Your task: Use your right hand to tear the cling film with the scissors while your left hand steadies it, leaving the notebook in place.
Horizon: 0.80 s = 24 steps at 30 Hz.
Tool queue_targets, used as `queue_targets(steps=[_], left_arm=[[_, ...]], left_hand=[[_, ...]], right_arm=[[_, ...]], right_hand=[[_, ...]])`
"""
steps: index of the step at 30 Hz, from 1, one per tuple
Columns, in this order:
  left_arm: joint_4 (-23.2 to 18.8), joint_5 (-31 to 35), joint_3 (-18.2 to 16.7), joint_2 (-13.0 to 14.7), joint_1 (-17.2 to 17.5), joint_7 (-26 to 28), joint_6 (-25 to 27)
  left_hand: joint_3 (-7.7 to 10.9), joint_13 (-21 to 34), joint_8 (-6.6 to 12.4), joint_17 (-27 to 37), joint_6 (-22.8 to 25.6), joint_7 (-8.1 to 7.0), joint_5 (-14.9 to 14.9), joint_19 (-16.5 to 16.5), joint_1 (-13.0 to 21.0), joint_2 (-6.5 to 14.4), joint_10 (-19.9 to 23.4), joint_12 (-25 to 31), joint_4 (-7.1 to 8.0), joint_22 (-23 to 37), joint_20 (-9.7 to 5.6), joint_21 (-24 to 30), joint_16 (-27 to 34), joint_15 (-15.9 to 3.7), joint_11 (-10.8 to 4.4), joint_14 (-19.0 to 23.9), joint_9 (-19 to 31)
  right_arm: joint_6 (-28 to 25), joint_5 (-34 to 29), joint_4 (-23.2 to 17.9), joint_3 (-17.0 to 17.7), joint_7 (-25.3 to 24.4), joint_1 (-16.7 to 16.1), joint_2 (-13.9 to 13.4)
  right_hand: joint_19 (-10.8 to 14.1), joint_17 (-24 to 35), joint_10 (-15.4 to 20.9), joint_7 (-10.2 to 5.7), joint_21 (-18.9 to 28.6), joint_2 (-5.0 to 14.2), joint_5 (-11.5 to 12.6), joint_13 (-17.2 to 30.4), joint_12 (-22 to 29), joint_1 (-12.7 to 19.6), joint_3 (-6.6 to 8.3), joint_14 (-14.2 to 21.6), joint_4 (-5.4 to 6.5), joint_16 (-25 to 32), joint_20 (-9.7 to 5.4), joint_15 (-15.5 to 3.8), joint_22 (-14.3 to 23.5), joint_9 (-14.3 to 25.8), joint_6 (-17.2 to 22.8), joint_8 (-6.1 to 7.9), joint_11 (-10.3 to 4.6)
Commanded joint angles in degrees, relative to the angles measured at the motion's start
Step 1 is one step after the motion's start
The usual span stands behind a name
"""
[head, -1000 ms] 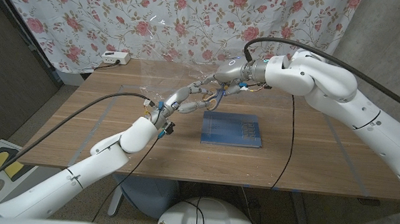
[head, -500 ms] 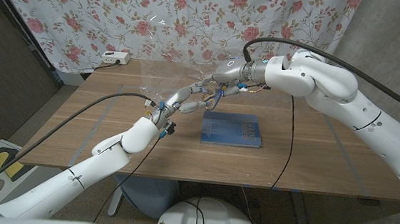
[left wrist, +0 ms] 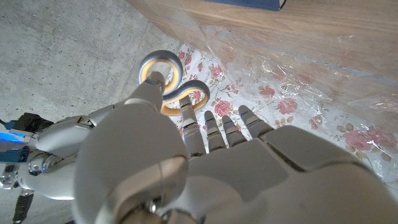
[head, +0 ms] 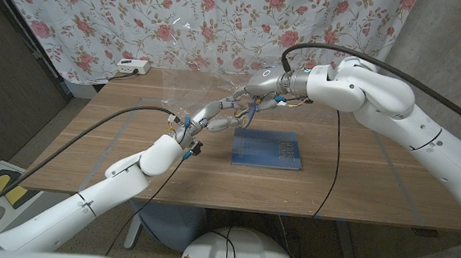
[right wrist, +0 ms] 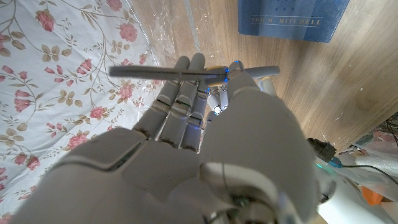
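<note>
Two hands [head: 215, 115] [head: 265, 89] mid-air over wooden table [head: 113, 149] — right fingers grasping scissors [right wrist: 186, 72], left's unclear.

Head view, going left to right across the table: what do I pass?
White power strip → left hand → right hand holding the scissors → blue notebook.

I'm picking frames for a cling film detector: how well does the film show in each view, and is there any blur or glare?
Head view: cling film nearly invisible, only faint glints against the curtain. Left wrist view: wrinkles and highlights plain, the near robot hand soft. Right wrist view: film glints weakly beside the scissors, notebook sharp.
</note>
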Motion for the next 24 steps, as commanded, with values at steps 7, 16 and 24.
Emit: queue_targets(steps=[7, 16, 24], left_arm=[[-1.42, 1.03, 0.38, 0.89, -0.07, -0.48, 1.45], [-0.63, 1.48, 0.41, 0.15, 0.1, 0.88, -0.24], [-0.2, 1.43, 0.35, -0.22, 0.29, 1.25, -1.37]], left_hand=[[0.43, 0.47, 0.16, 0.19, 0.03, -0.78, 0.45, 1.31, 2.28, -0.29, 5.65, 1.9, 0.51, 0.22, 0.19, 0.52, 0.65, -0.88, -1.14, 3.37, 0.25], [-2.15, 1.28, 0.56, 0.49, 1.01, -1.29, -1.08, 1.86, -1.52, -0.75, 9.39, 3.18, 2.76, 0.29, 0.48, 0.57, 0.95, -0.68, -1.61, 5.12, 0.36], [-3.35, 1.77, 0.77, 0.49, 1.89, -1.75, -1.5, 2.06, -3.21, -0.79, 8.39, 2.61, 3.15, 0.33, 0.64, 0.54, 0.84, -0.79, -1.59, 5.56, 0.41]], right_arm=[[0.1, 1.01, -1.19, 1.21, -1.2, -1.09, -0.68], [0.16, 1.17, -1.76, 0.98, -0.86, -1.34, -0.5], [0.36, 1.7, -2.03, 0.96, -0.74, -1.48, -0.38]], right_hand=[[-0.25, 0.11, 11.05, -0.19, 0.57, 0.13, 0.23, 0.18, 0.08, 0.8, -0.04, 0.28, 0.19, -0.28, -3.61, -8.18, 0.03, 0.08, 0.85, 0.45, -10.39], [-0.37, 0.15, 10.93, -0.21, 0.82, 0.12, 0.25, 0.38, 0.08, 0.84, -0.06, 0.3, 0.19, -0.35, -3.58, -8.18, -0.01, 0.08, 1.0, 0.47, -10.5], [-0.49, 0.18, 10.98, -0.26, 1.06, 0.13, 0.28, 0.52, 0.11, 0.83, -0.09, 0.33, 0.23, -0.42, -3.6, -8.18, -0.04, 0.09, 1.08, 0.44, -10.54]])
